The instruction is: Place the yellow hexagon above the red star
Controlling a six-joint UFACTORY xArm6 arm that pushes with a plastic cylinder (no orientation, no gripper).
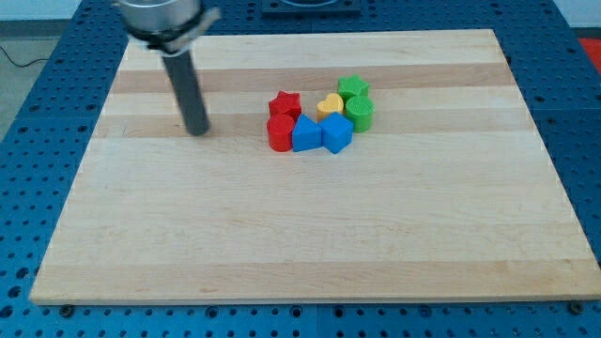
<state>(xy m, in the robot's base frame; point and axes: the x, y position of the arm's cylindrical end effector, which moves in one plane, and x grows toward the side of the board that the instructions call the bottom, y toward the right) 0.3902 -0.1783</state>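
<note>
The red star (285, 103) lies near the board's middle, at the upper left of a tight cluster of blocks. The only yellow block (330, 104) sits just to its right in the same cluster; it looks more like a heart than a hexagon. My tip (197, 132) rests on the board well to the left of the cluster, about level with its lower row, touching no block. The rod rises from the tip toward the view's top left.
The cluster also holds a red block (280, 133) below the star, a blue block (305, 135), a blue cube (336, 132), a green star (353, 88) and a green block (359, 113). The wooden board (300, 235) lies on a blue perforated table.
</note>
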